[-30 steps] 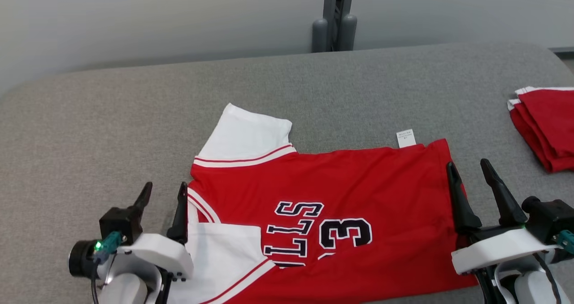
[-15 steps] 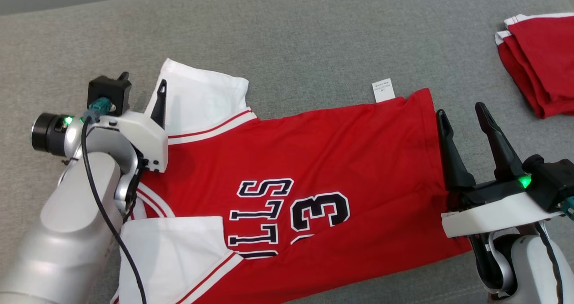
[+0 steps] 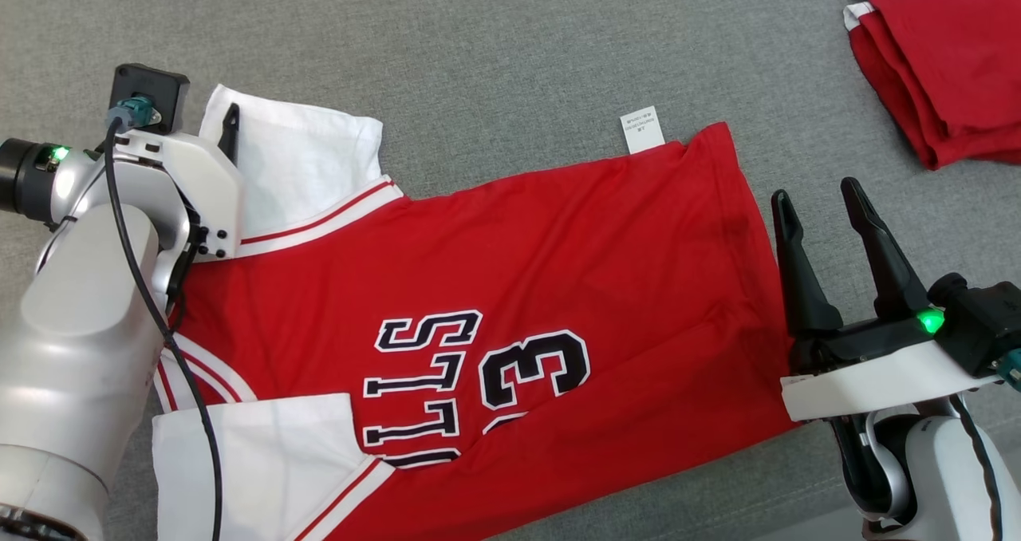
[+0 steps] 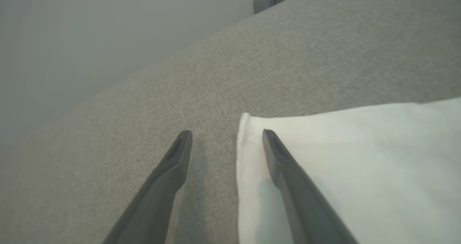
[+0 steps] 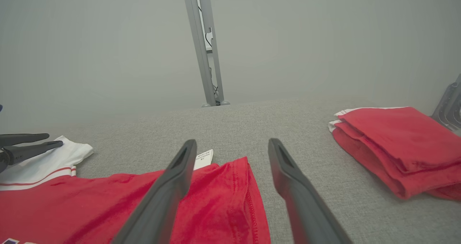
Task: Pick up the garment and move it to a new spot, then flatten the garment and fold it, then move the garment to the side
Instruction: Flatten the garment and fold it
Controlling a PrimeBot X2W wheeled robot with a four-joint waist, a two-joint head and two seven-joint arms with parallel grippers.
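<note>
The garment (image 3: 518, 270), a red jersey with white sleeves and dark lettering, lies partly folded on the grey counter (image 3: 478, 46). It runs across the middle and lower part of the head view, neck end at the left and hem at the right. A small white label (image 3: 642, 129) sticks out from its upper edge.

The left gripper (image 4: 227, 134) is at the upper left, its fingers spread. In the left wrist view one finger is over the corner of the upper white sleeve (image 3: 303, 158) and the other over bare counter; whether they touch cannot be told.

The right gripper (image 3: 815, 191) is at the right by the hem, empty, fingers spread: one over the red edge, one over the counter.

A folded red pile (image 3: 941, 54) lies well apart at the upper right.
</note>
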